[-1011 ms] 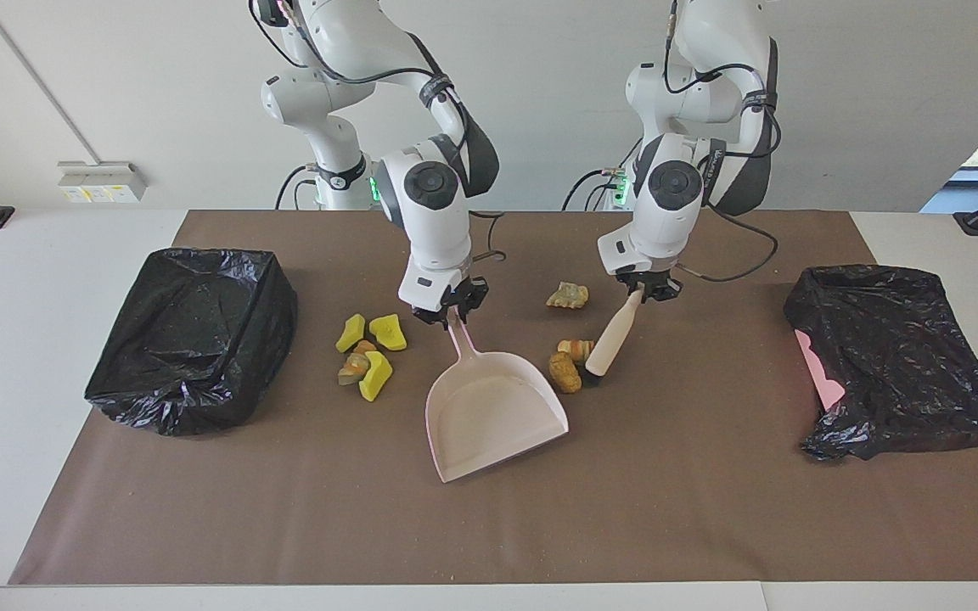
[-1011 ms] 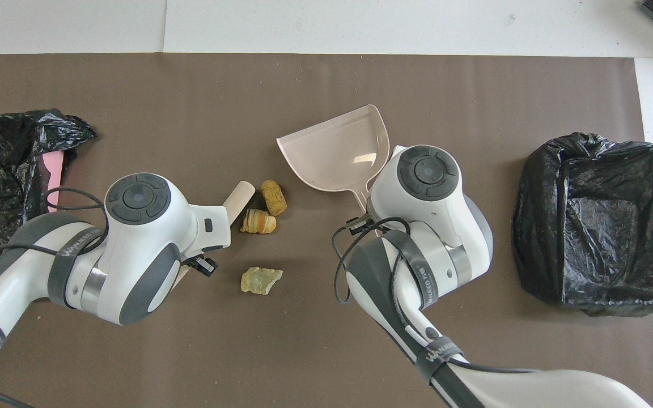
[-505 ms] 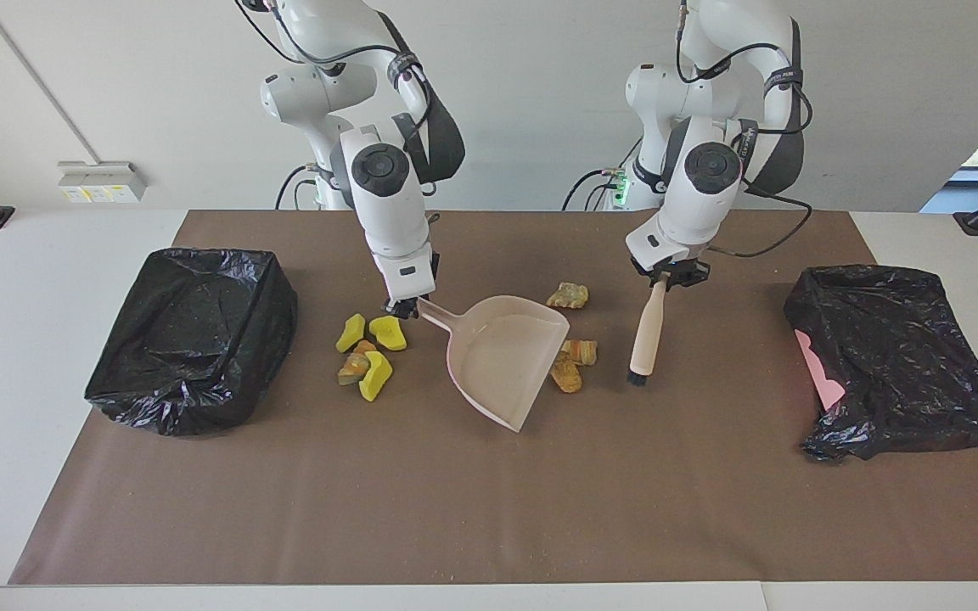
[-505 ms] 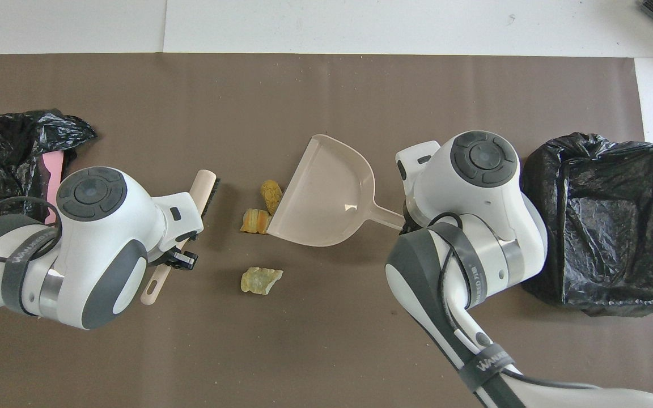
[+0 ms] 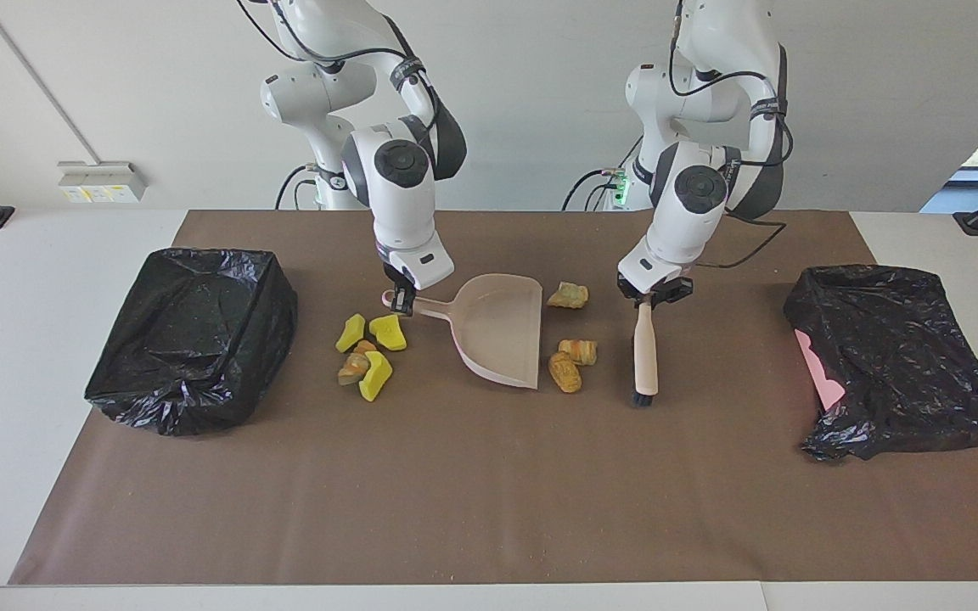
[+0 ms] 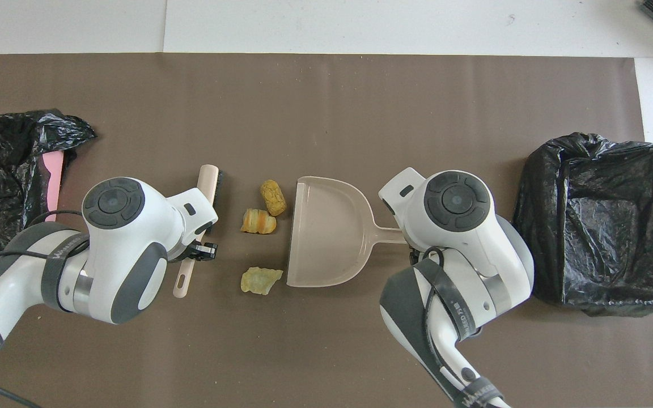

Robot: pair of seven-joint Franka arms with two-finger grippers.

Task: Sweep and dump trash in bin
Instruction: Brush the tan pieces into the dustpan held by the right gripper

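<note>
Golden-brown bread-like trash lumps (image 5: 571, 361) lie at frame centre between pale pink plastic dustpan (image 5: 497, 339) and wooden-handled brush (image 5: 644, 352). Right gripper (image 5: 401, 299) pinches the dustpan's handle (pan mouth toward the lumps); left gripper (image 5: 653, 295) pinches the brush.

One camera sits high across the table (image 5: 489, 526), facing both robots. The other hangs above the robots, looking steeply down. Both share the brown mat (image 6: 360, 102), half a turn apart.
</note>
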